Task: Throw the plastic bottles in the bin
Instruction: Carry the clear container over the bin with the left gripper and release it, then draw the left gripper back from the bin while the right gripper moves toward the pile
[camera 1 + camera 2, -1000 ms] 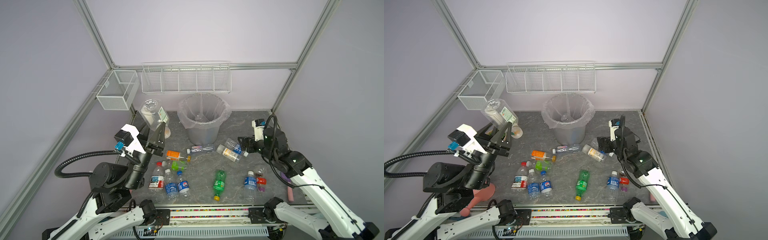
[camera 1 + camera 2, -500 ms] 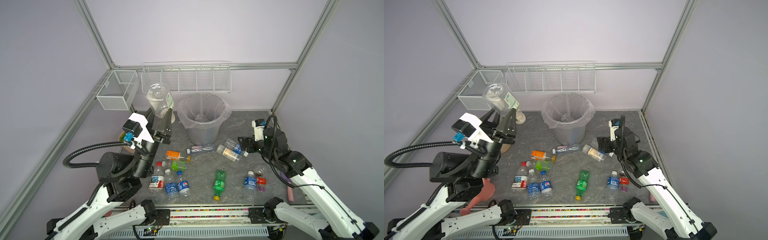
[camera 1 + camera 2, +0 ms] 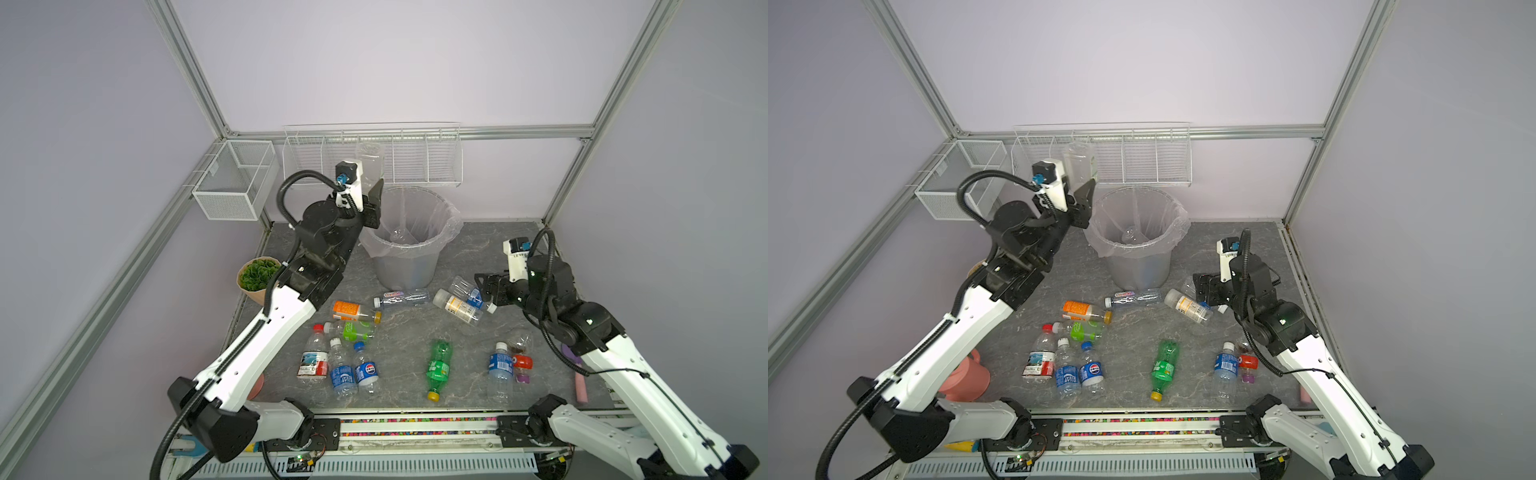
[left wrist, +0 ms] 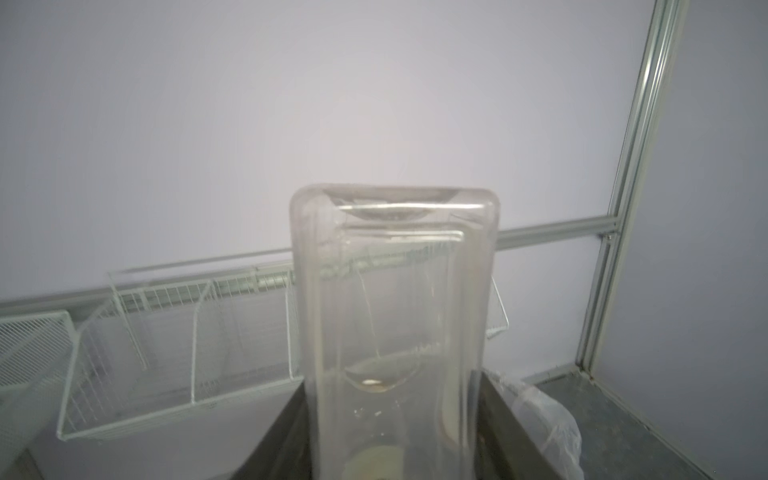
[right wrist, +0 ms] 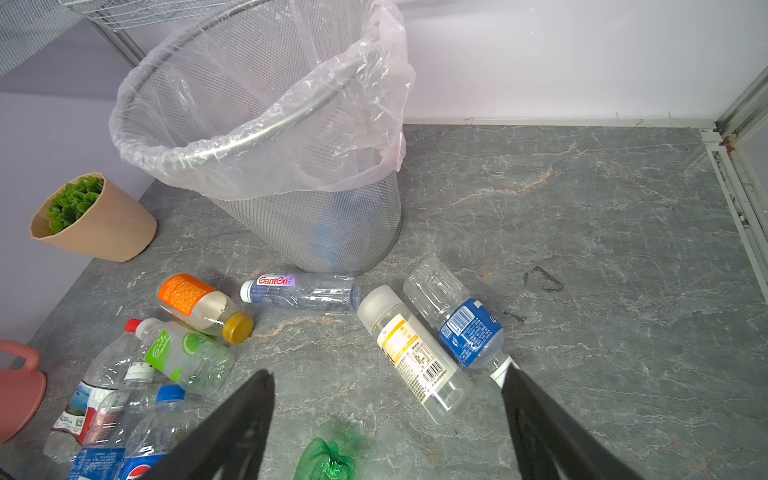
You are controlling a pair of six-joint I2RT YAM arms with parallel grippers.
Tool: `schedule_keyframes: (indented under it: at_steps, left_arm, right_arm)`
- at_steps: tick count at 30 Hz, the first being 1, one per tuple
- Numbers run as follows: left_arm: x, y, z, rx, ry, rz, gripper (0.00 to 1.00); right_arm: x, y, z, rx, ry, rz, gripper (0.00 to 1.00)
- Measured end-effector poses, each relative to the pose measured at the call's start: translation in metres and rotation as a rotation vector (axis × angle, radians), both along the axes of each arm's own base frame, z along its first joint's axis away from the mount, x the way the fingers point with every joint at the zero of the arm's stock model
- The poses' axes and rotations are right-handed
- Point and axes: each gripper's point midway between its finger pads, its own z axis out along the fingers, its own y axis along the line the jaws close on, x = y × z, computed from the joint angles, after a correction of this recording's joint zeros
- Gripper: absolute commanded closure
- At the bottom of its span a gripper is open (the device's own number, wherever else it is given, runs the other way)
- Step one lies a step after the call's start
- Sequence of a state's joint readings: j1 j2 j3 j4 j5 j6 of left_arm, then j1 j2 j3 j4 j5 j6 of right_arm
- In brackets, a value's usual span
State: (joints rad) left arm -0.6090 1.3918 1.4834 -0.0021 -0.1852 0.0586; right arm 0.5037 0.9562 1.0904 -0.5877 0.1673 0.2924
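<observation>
My left gripper (image 3: 365, 195) (image 3: 1077, 191) is raised beside the left rim of the bin (image 3: 409, 257) (image 3: 1138, 266), a grey mesh bucket lined with a clear bag. Its jaws lie against both sides of a clear bottle (image 3: 370, 160) (image 4: 395, 291) that points upward. Another clear bottle (image 3: 399, 235) lies inside the bin. Right of the bin, my right gripper (image 3: 484, 286) (image 5: 388, 374) hangs open and empty high above a yellow-labelled bottle (image 5: 415, 357) and a blue-labelled bottle (image 5: 461, 328). Several more plastic bottles lie on the table, among them an orange-labelled bottle (image 3: 353, 311) and a green bottle (image 3: 438, 368).
A tan pot with a green plant (image 3: 257, 278) stands left of the bin, under my left arm. A pink watering can (image 3: 965, 376) sits at the front left. White wire baskets (image 3: 424, 162) (image 3: 232, 183) hang on the back and left walls. The grey marble table (image 5: 582, 249) spreads right of the bin.
My left arm has swung to the right with the clear bottle, from the left side of the table to the bin's left rim. The right arm has not moved.
</observation>
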Motion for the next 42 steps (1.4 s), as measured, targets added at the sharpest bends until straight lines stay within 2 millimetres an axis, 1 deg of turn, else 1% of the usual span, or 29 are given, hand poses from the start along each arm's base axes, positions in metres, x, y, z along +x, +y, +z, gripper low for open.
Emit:
schedule_keyframes:
  at_steps: [2,4,6,7,10,14,16,18,20,25,29,35,42]
  left_arm:
    - [0.018,-0.016,-0.029,0.042,0.103,-0.026,0.01]
    - [0.027,-0.026,-0.051,0.069,0.184,-0.044,0.01]
    - [0.025,-0.027,-0.062,0.083,0.228,-0.053,0.01]
    - [0.022,-0.025,-0.060,0.079,0.228,-0.055,0.01]
    - [0.000,-0.010,-0.035,0.044,0.179,-0.058,0.01]
    - [-0.045,0.021,0.027,-0.047,0.036,-0.063,0.01]
    - [-0.064,0.035,0.047,-0.084,-0.021,-0.064,0.01]
    - [-0.080,0.046,0.056,-0.106,-0.054,-0.062,0.01]
    - [-0.091,0.055,0.056,-0.116,-0.067,-0.056,0.01]
    - [-0.103,0.068,0.040,-0.108,-0.048,-0.033,0.01]
    - [-0.113,0.080,0.026,-0.114,-0.027,-0.012,0.00]
    - [-0.125,0.094,0.002,-0.126,0.020,0.018,0.00]
    - [-0.128,0.102,-0.038,-0.112,0.114,0.050,0.01]
  right_arm:
    - [-0.001,0.000,0.001,0.003,-0.001,0.003,0.12]
    - [-0.002,0.000,0.001,0.005,-0.002,0.006,0.12]
    - [-0.003,0.000,0.001,0.006,0.000,0.009,0.12]
    - [-0.003,0.000,0.001,0.006,0.001,0.010,0.12]
    - [-0.004,0.000,0.002,0.007,-0.001,0.010,0.12]
    - [-0.004,0.001,0.002,0.010,-0.001,0.013,0.11]
    - [-0.004,0.001,0.002,0.012,0.001,0.015,0.12]
    - [-0.005,0.002,0.001,0.016,0.004,0.019,0.12]
    - [-0.005,0.003,0.000,0.017,0.006,0.023,0.11]
    - [-0.005,0.006,-0.002,0.020,0.018,0.037,0.11]
    - [-0.006,0.014,-0.006,0.030,0.036,0.075,0.11]
    - [-0.004,0.026,-0.019,0.025,0.087,0.130,0.12]
    - [-0.004,0.033,-0.032,0.010,0.129,0.168,0.12]
